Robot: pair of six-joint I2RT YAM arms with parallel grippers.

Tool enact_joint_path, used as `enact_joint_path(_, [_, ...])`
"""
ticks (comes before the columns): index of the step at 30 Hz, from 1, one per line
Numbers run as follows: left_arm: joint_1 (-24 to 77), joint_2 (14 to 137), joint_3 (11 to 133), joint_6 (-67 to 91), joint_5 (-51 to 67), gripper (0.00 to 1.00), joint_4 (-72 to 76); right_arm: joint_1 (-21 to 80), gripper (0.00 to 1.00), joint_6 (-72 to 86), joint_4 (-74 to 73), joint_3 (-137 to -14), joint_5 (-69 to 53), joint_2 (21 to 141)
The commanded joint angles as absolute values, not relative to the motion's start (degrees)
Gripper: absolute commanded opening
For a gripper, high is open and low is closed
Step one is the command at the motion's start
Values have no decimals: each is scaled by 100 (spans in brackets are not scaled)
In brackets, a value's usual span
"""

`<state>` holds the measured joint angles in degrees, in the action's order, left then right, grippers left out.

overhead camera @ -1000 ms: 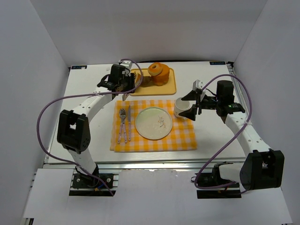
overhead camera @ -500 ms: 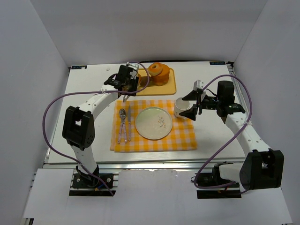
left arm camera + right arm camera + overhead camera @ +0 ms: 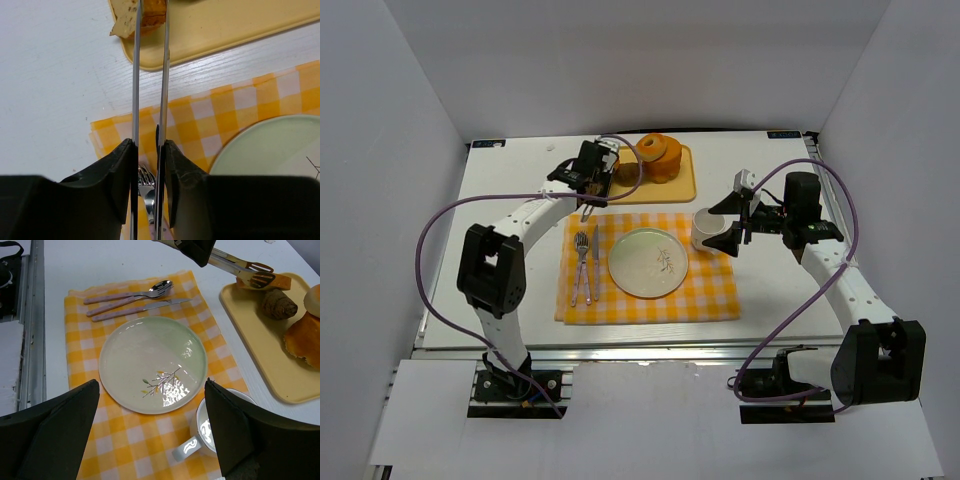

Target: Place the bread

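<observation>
Squeezing tongs (image 3: 164, 75), left pincer (image 3: 149, 150) pinches bread (image 3: 152, 12) at tray (image 3: 225, 25), beyond plate (image 3: 140, 350). Hold grip firm, carry level to plate ctr, then release. Right pincer (image 3: 728, 226) wide beside plate.

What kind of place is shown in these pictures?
Probably a robot test cell staged as a dining table: plain white walls box in a white tabletop, laid with a yellow checked cloth, a round pale green plate and a metal fork.

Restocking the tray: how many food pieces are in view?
3: the bread in the left gripper's tongs over the tray's corner, a dark lump on the tray beside it, an orange bun past that. None seems hidden.
</observation>
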<state>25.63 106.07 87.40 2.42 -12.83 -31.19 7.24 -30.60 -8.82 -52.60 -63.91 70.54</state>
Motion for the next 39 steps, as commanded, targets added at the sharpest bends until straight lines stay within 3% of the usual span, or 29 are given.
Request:
enact_joint_path(1, [2584,10450,9079,193,-1400,22,-3149,700,89,-3020,-703,-5273,-6542,7011])
enact_joint_path(6, [2584,10108,9213,222,-1456,8,-3268,686,89,-3021,-759,-5305,-6557,6996])
enact_joint_path(11, [2584,9374,8949,266,-975,6,-3419,668,89,-3023,-802,-5361,-6557,6979])
enact_joint_path(20, [2791,7505,7106,736,580,0,-3663,644,89,-3067,-925,-5480,-6548,6996])
enact_joint_path(25, [3239,6456,6111,1064,767,0,-3637,633,89,-3118,-984,-5528,-6539,6998])
enact_joint_path(31, [4049,6196,5488,1311,365,0,-3660,633,89,-3111,-1012,-5546,-6565,7001])
enact_joint_path(35, [4368,6328,5395,1355,79,12,-3636,633,89,-3111,-1056,-5527,-6538,6925])
enact_joint_path(39, [4530,6416,5398,1424,79,42,-3633,624,89,-3120,-1081,-5474,-6503,6843])
